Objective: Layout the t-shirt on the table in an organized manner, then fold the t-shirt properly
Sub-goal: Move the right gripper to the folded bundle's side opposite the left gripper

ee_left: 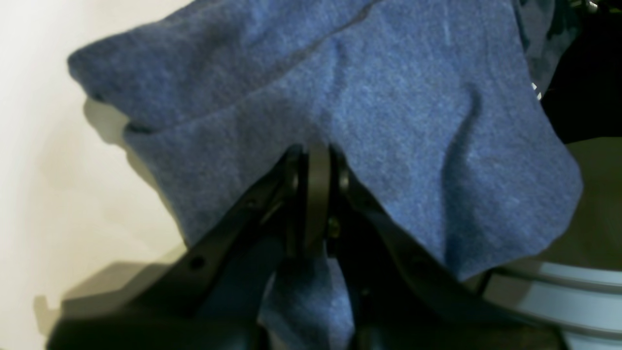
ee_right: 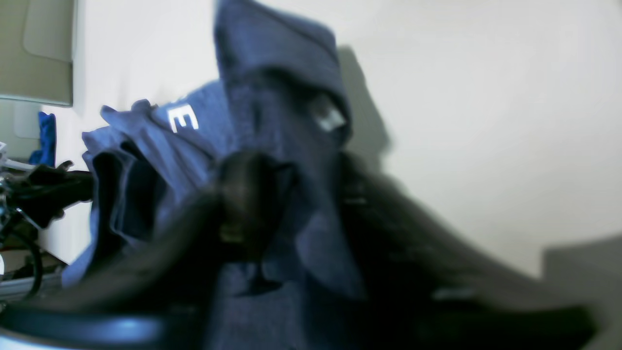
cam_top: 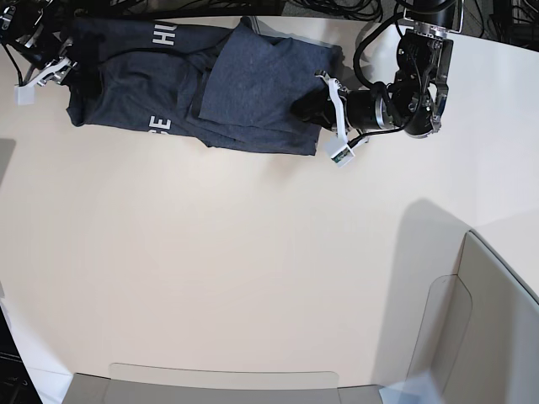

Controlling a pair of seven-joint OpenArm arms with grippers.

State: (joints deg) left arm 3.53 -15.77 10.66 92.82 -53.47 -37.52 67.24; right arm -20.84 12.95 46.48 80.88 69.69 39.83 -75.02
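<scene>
The dark navy t-shirt (cam_top: pixel 253 93) lies stretched in a crumpled band along the far side of the off-white table (cam_top: pixel 253 269), with white lettering (cam_top: pixel 160 34) showing near its left end. My left gripper (cam_top: pixel 313 108) is at the shirt's right end. In the left wrist view this gripper (ee_left: pixel 316 150) is shut and empty over the t-shirt (ee_left: pixel 388 97). My right gripper (cam_top: pixel 69 74) is at the shirt's left end. The right wrist view is blurred: the right gripper (ee_right: pixel 296 204) is closing on bunched t-shirt (ee_right: pixel 272 73) cloth between its fingers.
Grey translucent bin walls stand at the front right (cam_top: pixel 488 337) and along the front edge (cam_top: pixel 219 379). Black cables run along the far edge (cam_top: pixel 337 8). A pale bin rim (ee_left: pixel 559 291) shows below the cloth in the left wrist view.
</scene>
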